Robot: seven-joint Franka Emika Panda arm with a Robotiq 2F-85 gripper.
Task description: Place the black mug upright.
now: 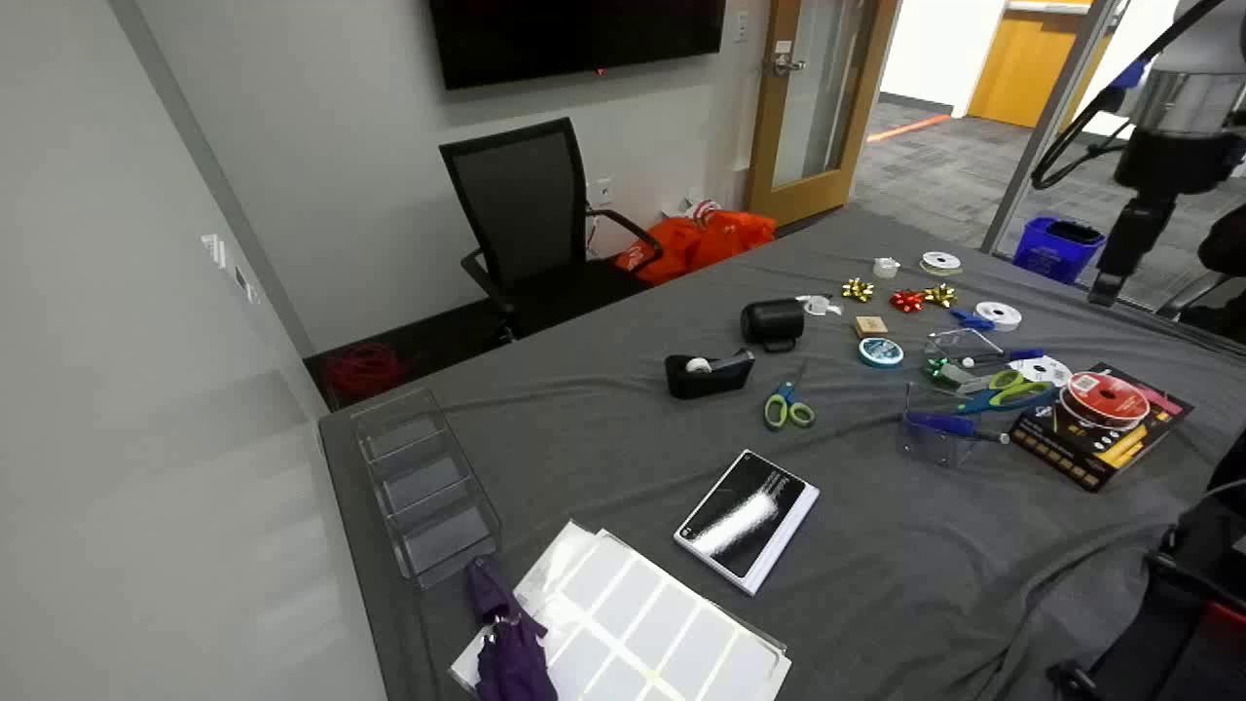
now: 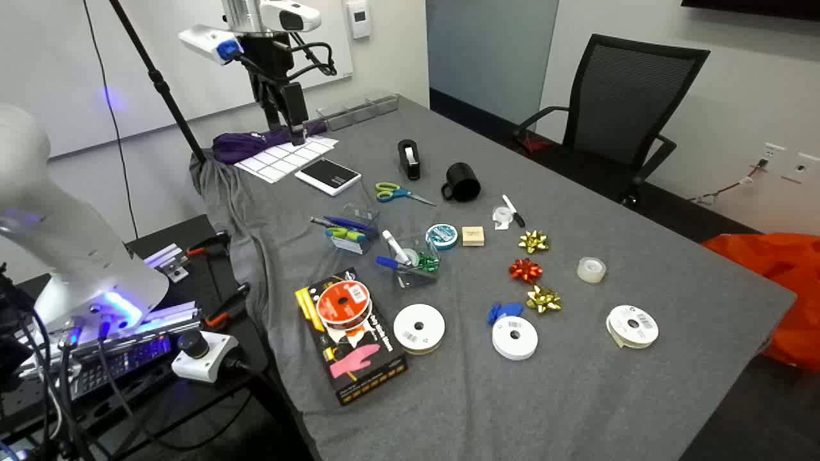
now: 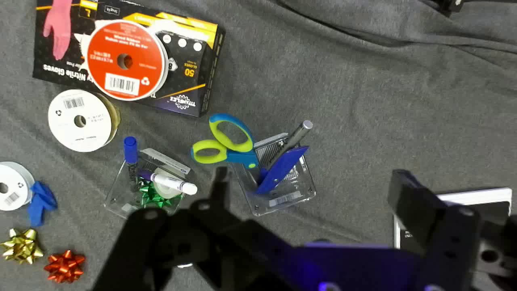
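Note:
The black mug (image 1: 772, 323) lies on its side on the grey cloth, beside the tape dispenser, with its handle low against the cloth. It shows in both exterior views (image 2: 462, 181); in this one its mouth faces roughly toward the camera. I do not see the mug in the wrist view. My gripper (image 3: 313, 178) is open and empty, its two fingers wide apart, high above the table. In the exterior views the gripper (image 1: 1110, 287) hangs well apart from the mug (image 2: 286, 131).
A black tape dispenser (image 2: 409, 159), scissors (image 1: 787, 404) and a black-and-white box (image 1: 748, 519) lie near the mug. A marker and tape roll (image 2: 503, 216) lie on its other side. Clear pen holders (image 3: 282, 190), a glove box with ribbon (image 3: 190, 72) and several bows (image 2: 526, 270) stand around.

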